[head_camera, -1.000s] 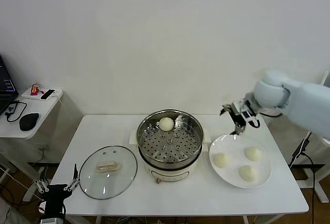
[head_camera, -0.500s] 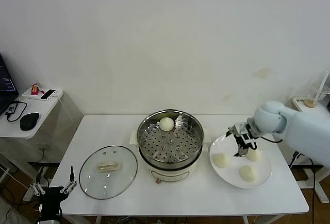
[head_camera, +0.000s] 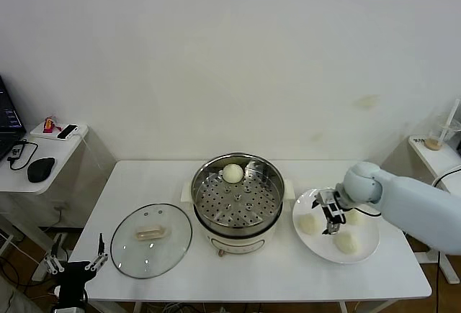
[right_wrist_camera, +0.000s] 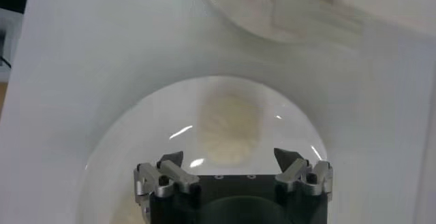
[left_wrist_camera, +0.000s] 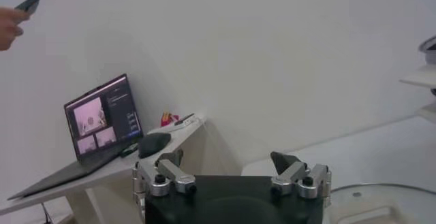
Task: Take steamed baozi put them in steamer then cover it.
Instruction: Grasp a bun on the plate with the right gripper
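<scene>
Now the right claw (head_camera: 330,214) hovers low over the white plate (head_camera: 364,252), fingers spread and holding nothing.

Three steamed baozi lie on that plate: one (head_camera: 308,224) just left of the claw, one (head_camera: 346,242) toward the front, and one (head_camera: 354,216) partly hidden behind the arm. In the right wrist view a bun (right_wrist_camera: 229,124) sits between and beyond the open fingertips. A fourth bun (head_camera: 232,173) rests at the back of the steamer (head_camera: 236,201), mid-tabletop (head_camera: 281,277). The cover (head_camera: 150,239) lies flat left of the steamer. The left claw (head_camera: 75,264) is parked off the tabletop's front-left corner, fingers apart, empty.
</scene>
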Controlling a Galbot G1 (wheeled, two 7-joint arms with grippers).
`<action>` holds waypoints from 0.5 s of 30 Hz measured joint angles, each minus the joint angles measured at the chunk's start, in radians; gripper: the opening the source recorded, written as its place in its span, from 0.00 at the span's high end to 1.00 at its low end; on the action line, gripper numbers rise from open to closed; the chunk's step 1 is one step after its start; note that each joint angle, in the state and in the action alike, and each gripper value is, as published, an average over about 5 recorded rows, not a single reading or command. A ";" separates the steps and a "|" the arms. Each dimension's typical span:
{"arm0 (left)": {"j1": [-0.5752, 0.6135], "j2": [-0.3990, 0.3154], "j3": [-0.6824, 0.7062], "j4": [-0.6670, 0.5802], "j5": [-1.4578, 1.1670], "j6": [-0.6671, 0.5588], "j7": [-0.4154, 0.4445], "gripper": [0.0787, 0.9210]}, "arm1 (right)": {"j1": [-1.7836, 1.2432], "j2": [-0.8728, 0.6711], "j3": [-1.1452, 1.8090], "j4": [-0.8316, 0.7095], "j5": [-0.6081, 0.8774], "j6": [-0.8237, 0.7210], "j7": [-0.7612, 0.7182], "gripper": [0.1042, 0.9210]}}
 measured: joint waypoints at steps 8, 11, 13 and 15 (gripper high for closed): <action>0.000 -0.003 -0.003 0.002 0.000 0.000 0.000 0.12 | -0.038 0.041 0.030 -0.049 -0.025 -0.001 0.005 0.13; -0.001 -0.003 -0.003 0.002 0.000 0.000 0.000 0.12 | -0.047 0.052 0.037 -0.063 -0.032 -0.002 0.004 0.17; -0.002 -0.004 -0.003 0.003 0.000 0.000 0.000 0.12 | -0.051 0.060 0.043 -0.072 -0.036 -0.003 0.003 0.21; -0.002 -0.005 -0.004 0.003 0.000 0.000 0.000 0.12 | -0.053 0.066 0.047 -0.079 -0.038 -0.003 0.000 0.26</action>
